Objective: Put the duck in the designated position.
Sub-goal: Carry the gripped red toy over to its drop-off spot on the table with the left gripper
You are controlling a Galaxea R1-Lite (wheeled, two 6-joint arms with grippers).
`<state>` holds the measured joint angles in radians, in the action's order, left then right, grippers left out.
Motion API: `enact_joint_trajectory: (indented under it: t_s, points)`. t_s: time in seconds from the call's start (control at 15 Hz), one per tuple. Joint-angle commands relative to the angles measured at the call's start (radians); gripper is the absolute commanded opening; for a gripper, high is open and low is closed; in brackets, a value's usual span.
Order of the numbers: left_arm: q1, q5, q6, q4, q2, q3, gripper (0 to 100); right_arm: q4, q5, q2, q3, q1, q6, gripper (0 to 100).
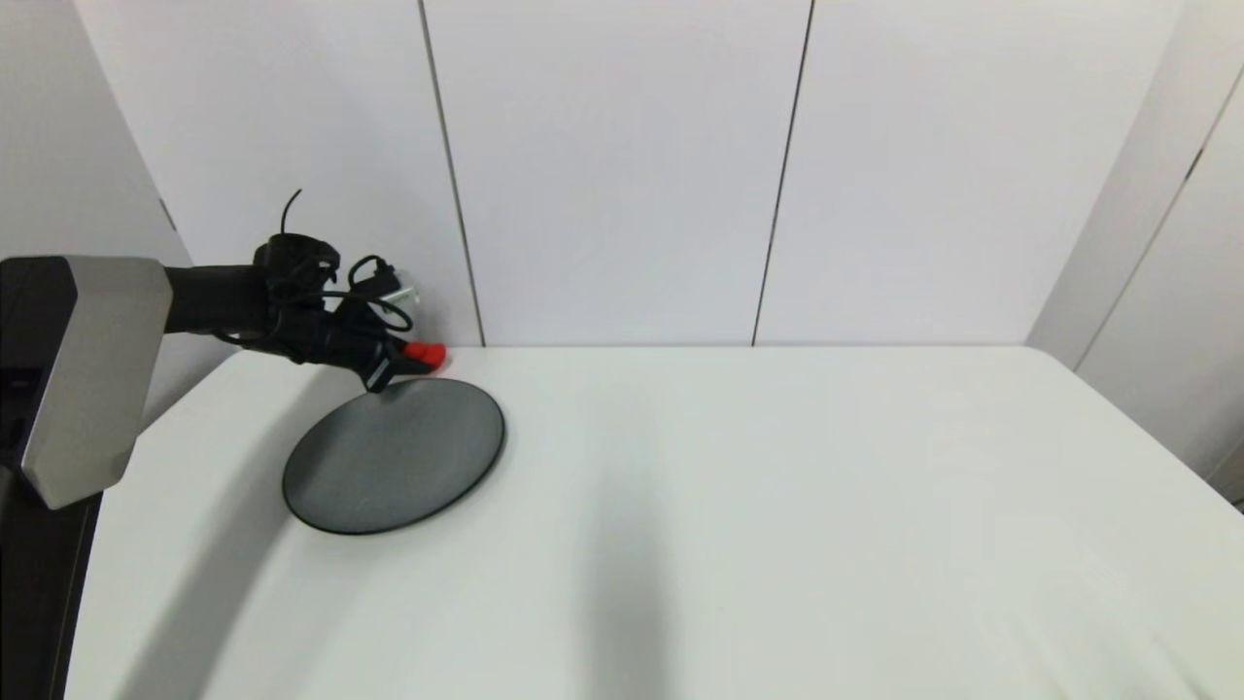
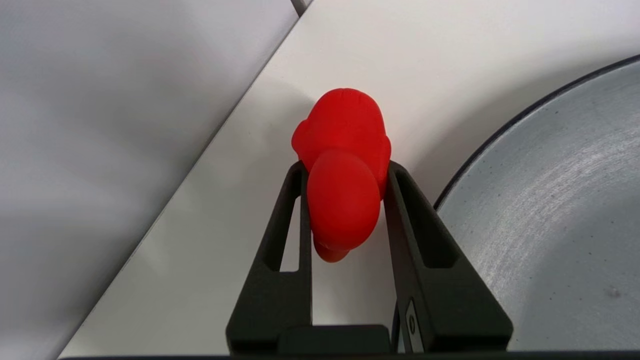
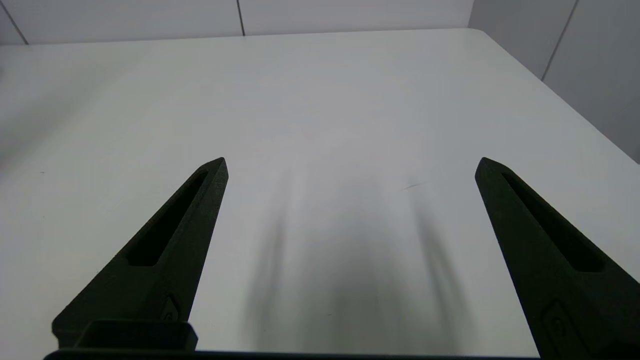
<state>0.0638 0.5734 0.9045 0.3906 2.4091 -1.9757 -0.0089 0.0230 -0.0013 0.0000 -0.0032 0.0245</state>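
Head view: my left gripper (image 1: 413, 362) reaches in from the left side, over the far left part of the white table (image 1: 777, 506), close to the back wall (image 1: 622, 165). Between its fingers sits the duck (image 1: 426, 355), a small red shape held just past the far rim of the grey plate (image 1: 394, 455). The plate lies flat on the table, below and slightly nearer than my fingertips. From here I cannot tell whether the duck touches the table or hangs above it. My right arm does not show in this view.

Left wrist view: my two black fingers (image 2: 280, 240) are closed on the duck (image 2: 345, 175), one pressing each side of its rounded body. Its red bulk swells out beyond my fingertips. The table's white surface (image 2: 235, 210) lies behind it, with the wall (image 2: 100, 125) to one side and the plate's dark rim and speckled grey face (image 2: 550, 200) to the other. The duck is beside the plate, not over it.

Right wrist view: my right gripper (image 3: 350, 165) hovers over bare table (image 3: 320, 100), its fingers (image 3: 165, 250) spread wide apart and holding nothing. Their shadows fall on the white surface.
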Motion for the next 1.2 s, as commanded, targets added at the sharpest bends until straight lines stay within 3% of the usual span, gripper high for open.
enact_joint_trajectory:
  t_s: [0.07,0.27,0.33,0.87,1.2]
  points:
    - [0.001,0.005,0.007,0.001,-0.004,0.0,0,0.0,0.0,0.001,0.0,0.0,0.0,100]
    - [-0.001,0.016,0.005,0.001,-0.004,0.0,0,0.0,0.0,0.001,0.0,0.0,0.0,100]
    - [-0.001,0.023,0.005,0.001,-0.004,0.0,100,0.0,0.0,0.001,0.0,0.0,0.0,100]
    - [0.005,0.022,0.007,0.002,-0.03,0.0,100,0.0,0.0,0.001,0.0,0.0,0.0,100]
    - [0.074,0.022,-0.001,0.002,-0.128,0.0,100,0.0,0.0,0.001,0.0,0.0,0.0,100]
